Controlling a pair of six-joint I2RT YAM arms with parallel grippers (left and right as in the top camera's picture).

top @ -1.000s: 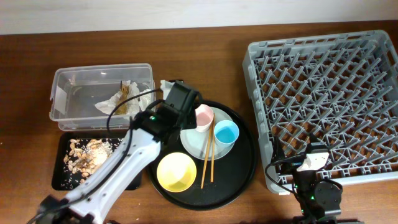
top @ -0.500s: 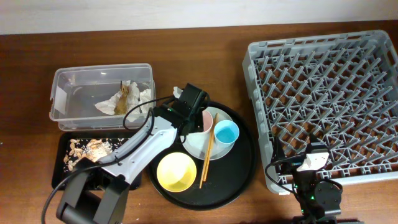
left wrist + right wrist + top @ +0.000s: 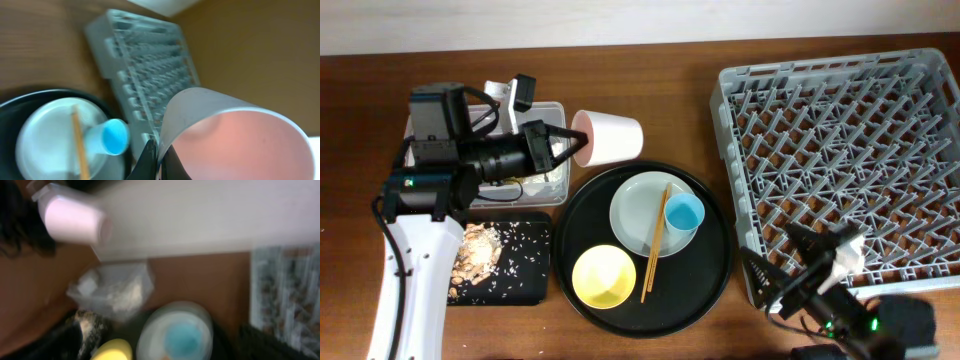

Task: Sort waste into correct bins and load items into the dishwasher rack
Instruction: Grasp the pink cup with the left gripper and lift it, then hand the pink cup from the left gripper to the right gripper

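My left gripper (image 3: 570, 148) (image 3: 160, 160) is shut on the rim of the small pink cup (image 3: 610, 137) (image 3: 240, 140). It holds the cup on its side in the air beside the clear tub (image 3: 552, 110). The pale plate (image 3: 632, 215) lies in the round black tray (image 3: 715, 270) with the light blue cup (image 3: 684, 213) and the chopsticks (image 3: 656, 240) on it. The yellow bowl (image 3: 604, 277) sits in front of the plate. The grey dishwasher rack (image 3: 850, 160) stands at the right. My right gripper (image 3: 775, 260) is open and empty by the rack's front left corner. The napkin and wrapper are hidden under my left arm.
The shallow black tray (image 3: 515, 270) at the front left holds beige food scraps (image 3: 475, 255). My left arm covers most of the clear tub. In the blurred right wrist view the pink cup (image 3: 75, 214) shows at top left and the tub (image 3: 112, 287) below it.
My left gripper has lifted the pink cup off the plate and swung up and left with it. My right arm has tilted and shifted at the rack's front edge.
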